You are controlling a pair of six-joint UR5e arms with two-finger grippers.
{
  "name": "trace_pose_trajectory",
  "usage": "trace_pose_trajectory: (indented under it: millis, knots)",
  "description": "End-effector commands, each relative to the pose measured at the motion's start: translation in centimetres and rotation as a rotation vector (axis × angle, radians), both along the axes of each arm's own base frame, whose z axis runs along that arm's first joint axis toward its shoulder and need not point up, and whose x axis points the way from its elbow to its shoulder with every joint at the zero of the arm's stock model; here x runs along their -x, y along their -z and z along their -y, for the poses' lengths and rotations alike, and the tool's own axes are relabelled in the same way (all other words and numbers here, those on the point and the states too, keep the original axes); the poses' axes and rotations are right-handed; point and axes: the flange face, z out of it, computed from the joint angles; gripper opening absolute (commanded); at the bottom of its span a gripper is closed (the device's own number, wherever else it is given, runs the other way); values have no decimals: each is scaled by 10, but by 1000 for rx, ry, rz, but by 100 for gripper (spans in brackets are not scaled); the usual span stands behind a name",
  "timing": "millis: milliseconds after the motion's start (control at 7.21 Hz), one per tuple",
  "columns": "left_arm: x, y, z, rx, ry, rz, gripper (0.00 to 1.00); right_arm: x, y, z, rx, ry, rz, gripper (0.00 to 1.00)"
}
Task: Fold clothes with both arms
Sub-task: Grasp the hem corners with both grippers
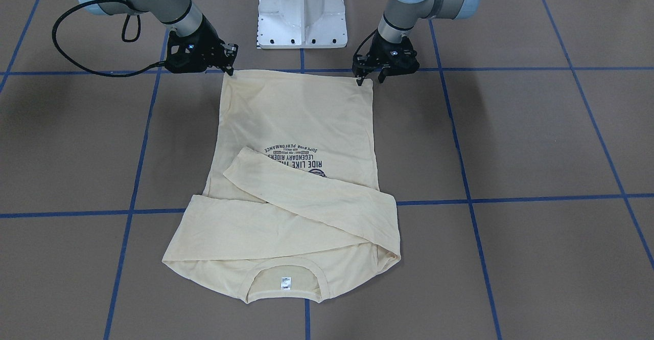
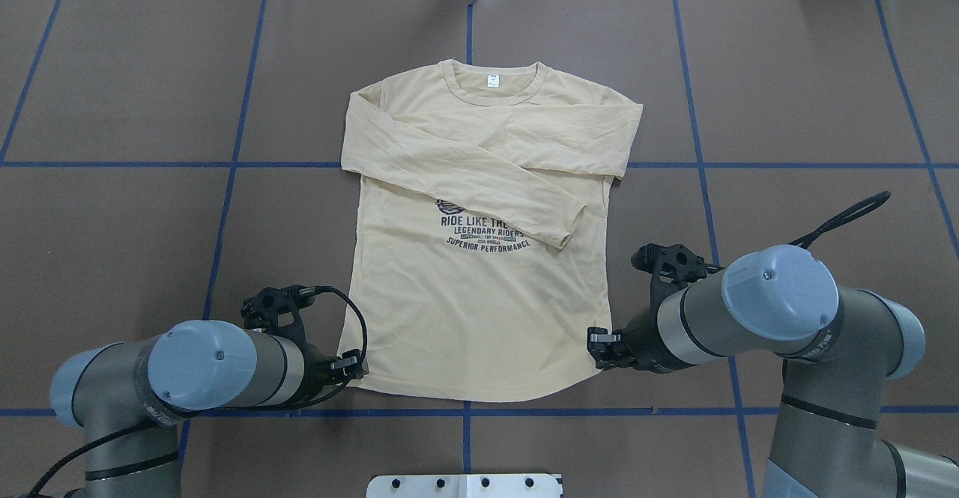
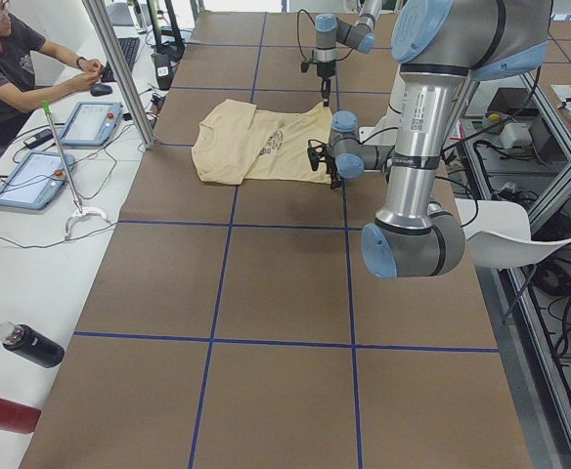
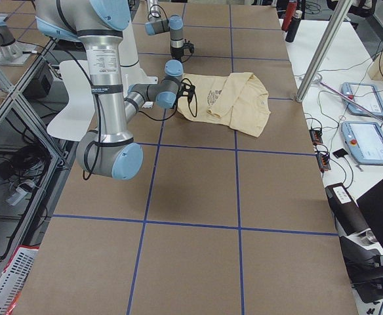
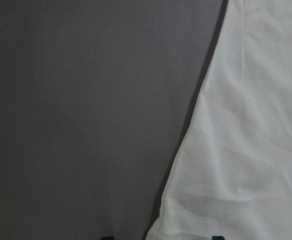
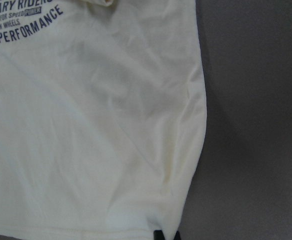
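Shirt is laid flat, print up, at the middle of the tabletop, hem toward the robot's edge. Both sleeves are already crossed over the chest; the body fold is judged outstanding. The left claw is spread open astride one hem corner. The right claw is drawn shut at the other; whether on cloth cannot be told.

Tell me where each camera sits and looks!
Front-facing: across the table, facing the robot; shirt, left hand, right hand, white base.
Overhead: behind the robot, looking down; left arm, right arm.
Exterior left: table's left end; left arm near, person.
Exterior right: opposite end; right arm near.
Left wrist: down at shirt's edge; fingertips barely.
Right wrist: down at shirt's print.
Shared: front-facing and overhead show the whole shirt.
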Motion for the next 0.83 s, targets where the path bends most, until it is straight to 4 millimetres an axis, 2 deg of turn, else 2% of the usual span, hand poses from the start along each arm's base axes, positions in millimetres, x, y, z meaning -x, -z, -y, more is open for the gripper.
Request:
trace_pose_trajectory:
  millis: [0,416,693]
  knots:
    - [0,1,0,0,2,-1,53,-3,-1,1,5,1,0,0]
    - [2,2,3,-1,7,-4,49,-5,0,4,7,-1,3,0]
    - [2,5,5,-1,10,-9,37,-5,0,4,8,-1,3,0]
